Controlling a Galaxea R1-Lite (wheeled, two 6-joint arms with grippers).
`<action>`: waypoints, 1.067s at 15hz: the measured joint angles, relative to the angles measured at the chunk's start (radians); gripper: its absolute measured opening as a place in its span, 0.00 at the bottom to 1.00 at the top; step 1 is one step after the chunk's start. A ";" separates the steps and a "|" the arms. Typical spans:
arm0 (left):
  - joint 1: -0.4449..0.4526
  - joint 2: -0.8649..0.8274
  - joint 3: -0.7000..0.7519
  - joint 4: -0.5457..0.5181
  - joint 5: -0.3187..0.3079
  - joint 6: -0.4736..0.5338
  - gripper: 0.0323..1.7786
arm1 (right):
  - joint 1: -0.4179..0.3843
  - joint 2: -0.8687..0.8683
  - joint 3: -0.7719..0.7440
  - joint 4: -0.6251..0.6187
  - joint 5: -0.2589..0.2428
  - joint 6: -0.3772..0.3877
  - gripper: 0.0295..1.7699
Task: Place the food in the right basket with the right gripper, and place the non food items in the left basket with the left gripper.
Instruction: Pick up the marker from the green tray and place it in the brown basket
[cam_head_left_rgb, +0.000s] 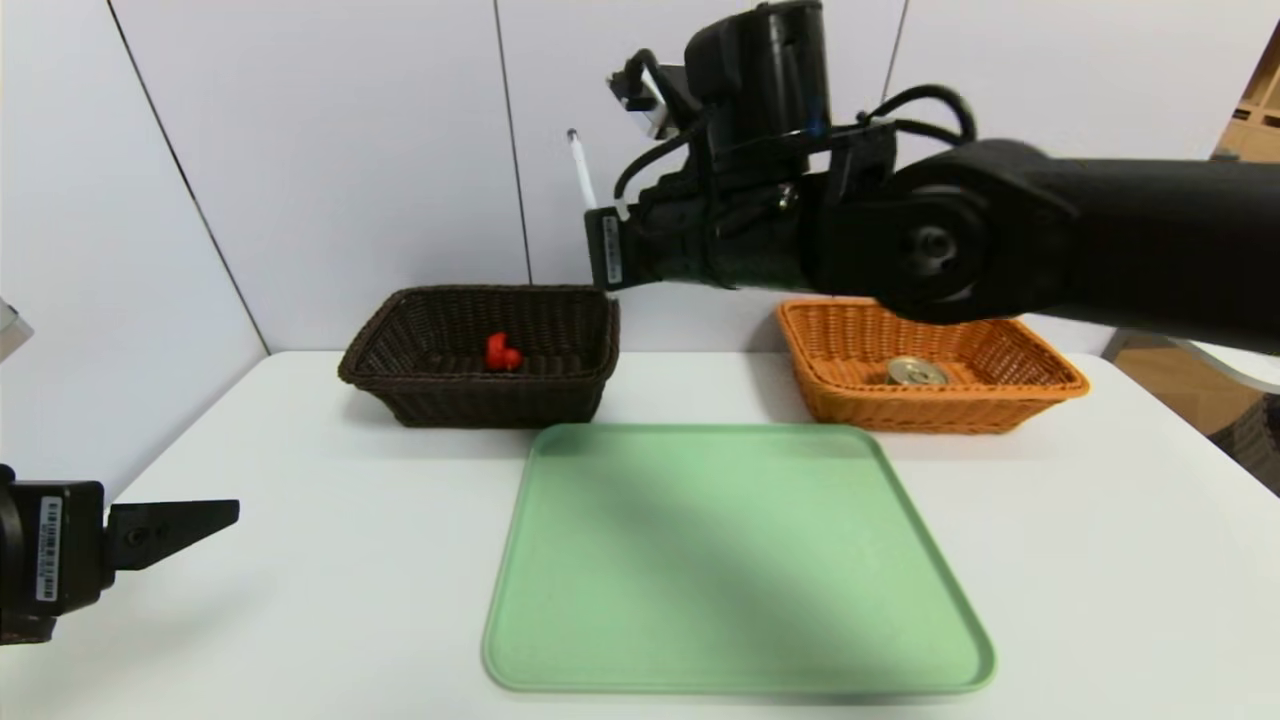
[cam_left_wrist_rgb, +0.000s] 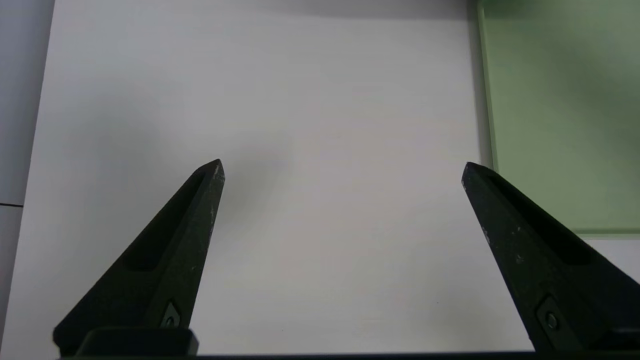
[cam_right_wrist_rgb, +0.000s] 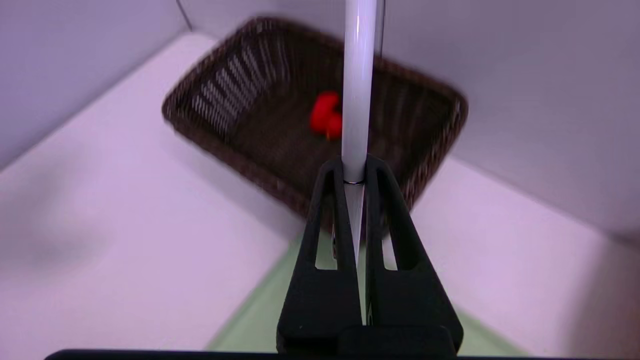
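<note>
Clamped almost shut, my right gripper (cam_right_wrist_rgb: 354, 170) has the white pen (cam_right_wrist_rgb: 358, 85) pinched between its two fingertips, each touching one side of the barrel. One end of the pen sticks out well past the tips, and the other runs back between my fingers. I hold it up in the air, above the table (cam_head_left_rgb: 300, 560) and near the dark brown basket (cam_head_left_rgb: 500, 400), close to that basket's inner side. Below my grip, inside that basket, lies the red rubber duck (cam_head_left_rgb: 502, 353), apart from the pen and from my fingers.

Off to the right of this claw and lower down stands the orange basket (cam_head_left_rgb: 940, 415), beneath my outstretched right arm (cam_head_left_rgb: 950, 230). The tin can (cam_head_left_rgb: 915, 372) rests in it, its metal lid facing up. Lower than my claw and nearer my body, the green tray (cam_head_left_rgb: 740, 560) lies flat on the table between the two sides.

My left gripper (cam_left_wrist_rgb: 343, 167) is parked over the table at the far left, spread wide, with nothing between its fingers and its tips touching nothing.
</note>
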 joint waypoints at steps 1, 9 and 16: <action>0.000 -0.003 0.007 0.000 0.000 0.000 0.95 | 0.003 0.032 0.000 -0.092 -0.001 -0.024 0.04; 0.000 -0.042 0.050 -0.001 0.001 0.001 0.95 | 0.011 0.207 -0.010 -0.375 0.009 -0.037 0.04; 0.011 -0.068 0.055 0.000 0.009 -0.007 0.95 | -0.017 0.295 -0.009 -0.526 0.000 -0.037 0.04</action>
